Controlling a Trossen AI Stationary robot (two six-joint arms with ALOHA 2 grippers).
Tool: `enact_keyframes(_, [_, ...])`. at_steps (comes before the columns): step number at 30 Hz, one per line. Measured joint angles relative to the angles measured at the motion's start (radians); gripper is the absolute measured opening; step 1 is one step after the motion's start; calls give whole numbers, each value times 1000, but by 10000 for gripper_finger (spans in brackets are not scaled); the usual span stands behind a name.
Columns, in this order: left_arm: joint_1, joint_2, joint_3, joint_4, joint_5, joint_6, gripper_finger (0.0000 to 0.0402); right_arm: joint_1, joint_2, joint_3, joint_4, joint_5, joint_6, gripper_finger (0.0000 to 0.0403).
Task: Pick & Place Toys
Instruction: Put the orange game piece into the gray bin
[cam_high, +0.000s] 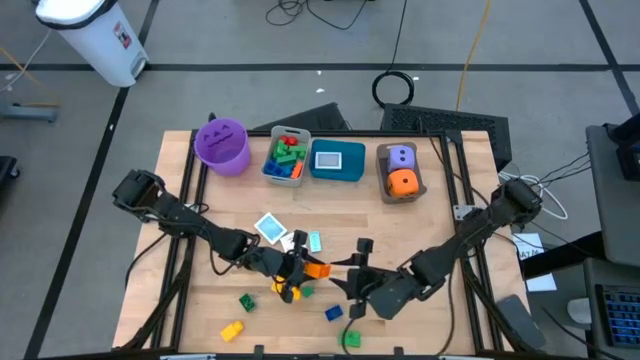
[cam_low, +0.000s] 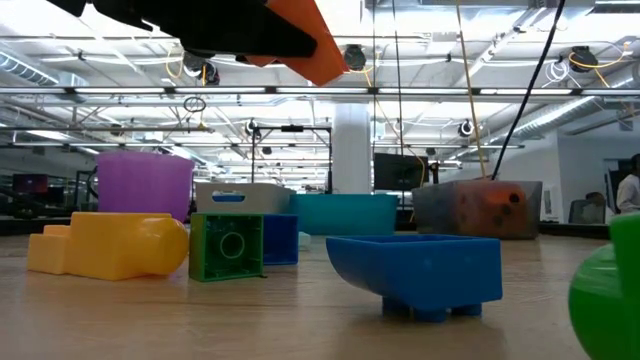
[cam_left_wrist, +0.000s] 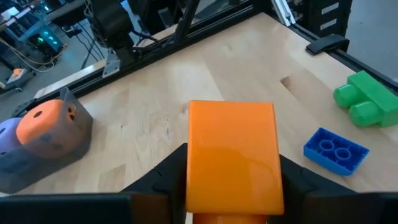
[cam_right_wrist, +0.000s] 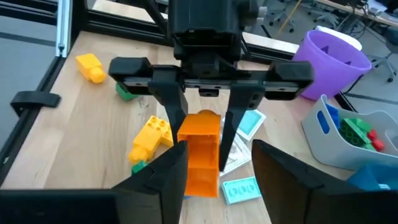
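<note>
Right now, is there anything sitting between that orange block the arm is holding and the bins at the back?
The left gripper holds the orange brick above the table. Three cards lie on the table between it and the grey bin; lifted, it should pass over them.

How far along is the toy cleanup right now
Partly done. Bricks already sit in the grey bin, and both dice are in the brown bin. In hand: the left gripper clamps an orange brick above the table, with the right gripper open just beside it. Left on the table: cards, plus yellow, green and blue bricks.
</note>
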Motion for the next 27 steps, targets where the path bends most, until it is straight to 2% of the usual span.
enact_keyframes(4, [-3, 0, 0, 0, 5, 25, 165, 17, -23, 0, -25, 1, 1, 172])
enact_keyframes(12, [-28, 0, 0, -24, -26, 150, 148, 20, -24, 0, -103, 3, 47, 161])
enact_keyframes(15, [-41, 1, 0, -66, -97, 202, 151, 20, -23, 0, -138, 6, 69, 161])
enact_keyframes(21, [-56, 1, 0, -196, -330, 273, 162, 15, -23, -33, -140, 10, 81, 160])
enact_keyframes(27, [39, -18, 0, -295, -464, 303, 148, -13, -23, -99, -67, 9, 81, 160])
